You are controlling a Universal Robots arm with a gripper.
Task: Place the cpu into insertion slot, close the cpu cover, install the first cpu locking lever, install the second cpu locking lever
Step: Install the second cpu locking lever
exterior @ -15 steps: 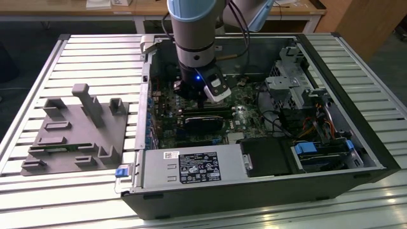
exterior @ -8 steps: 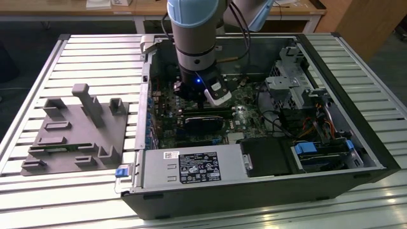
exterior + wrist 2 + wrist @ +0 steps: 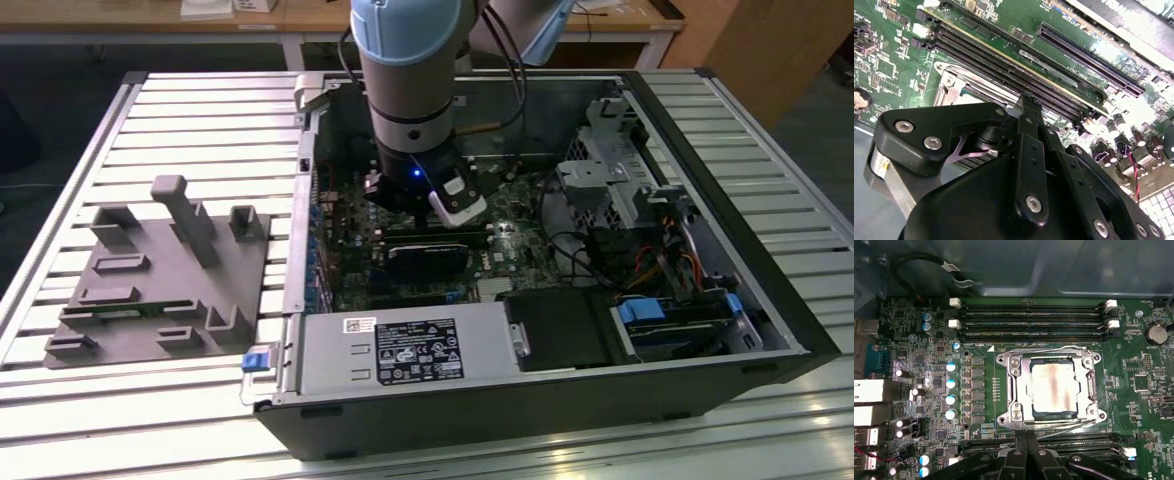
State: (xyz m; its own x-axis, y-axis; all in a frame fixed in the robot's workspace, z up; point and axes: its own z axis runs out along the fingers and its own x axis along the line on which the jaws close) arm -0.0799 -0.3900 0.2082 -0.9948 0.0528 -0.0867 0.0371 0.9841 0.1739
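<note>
end effector [image 3: 1026,440]: fingers pressed together with nothing between them, tips at the edge of the socket frame, low inside the open computer case [image 3: 747,300]
cpu [image 3: 1053,387]: seated flat in the insertion slot [image 3: 1016,371], dull metal top showing
cpu cover [image 3: 1089,385]: lying down over the chip, framing it
memory slots [image 3: 1034,320]: long, dark, just beside the socket
grey fixture [image 3: 160,275]: on the slatted tabletop [image 3: 200,120], towards the exterior view's left

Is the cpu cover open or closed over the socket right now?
Closed: in the first wrist view the cpu cover lies flat around the cpu, whose silver top shows through its square window.
</note>
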